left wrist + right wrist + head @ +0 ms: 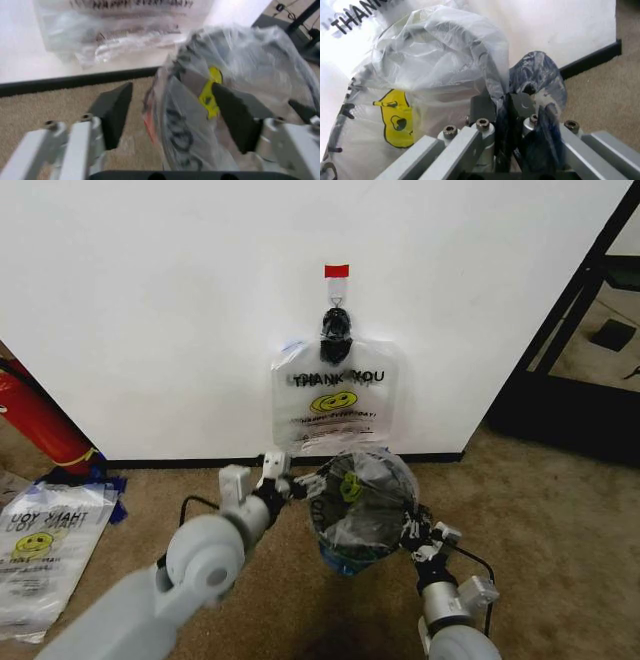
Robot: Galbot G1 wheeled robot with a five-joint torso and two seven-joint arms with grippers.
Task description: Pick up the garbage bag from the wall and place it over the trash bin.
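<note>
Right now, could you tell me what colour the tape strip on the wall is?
Red; the tape strip shows best in the head view.

Bin [345, 558] almost wholly hidden under the bag [362, 502], just a dark bluish patch at 6 o'clock of the bundle; a sliver of red shows at the bag's left edge in the left wrist view. Right gripper [507, 108] pads buried in bluish plastic in the right wrist view, and in the head view masked by the bag at its 4 o'clock. Spare bag [40, 550] cut off at the head view's 8 o'clock edge; small print on the hanging bag [335, 405] too fine to read, and blurred in the left wrist view.
</note>
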